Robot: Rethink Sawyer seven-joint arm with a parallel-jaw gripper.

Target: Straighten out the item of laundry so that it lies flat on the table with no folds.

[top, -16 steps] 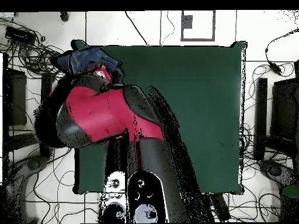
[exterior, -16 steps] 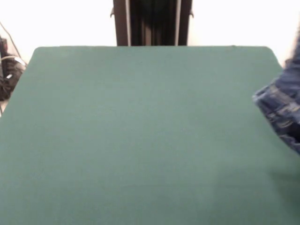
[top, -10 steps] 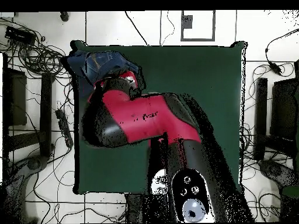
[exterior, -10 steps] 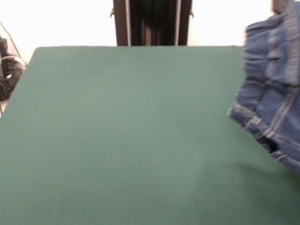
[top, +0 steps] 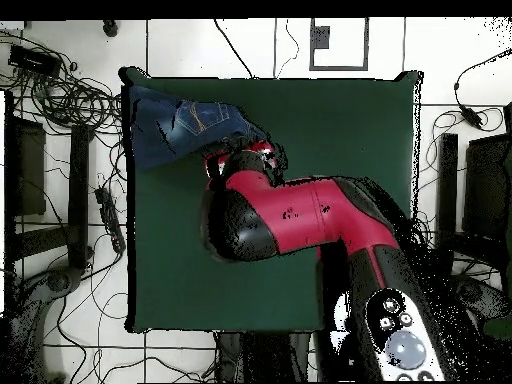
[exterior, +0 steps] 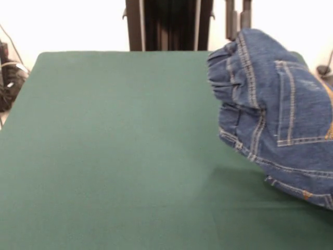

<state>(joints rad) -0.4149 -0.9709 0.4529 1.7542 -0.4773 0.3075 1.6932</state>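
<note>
I have the gripper (exterior: 235, 23) clamped on the jeans (exterior: 276, 109) at the waistband; they hang bunched just below it, trailing onto the table (exterior: 114, 146). To do this well, I'd drag low toward open felt so the legs pull straight, then release.
</note>
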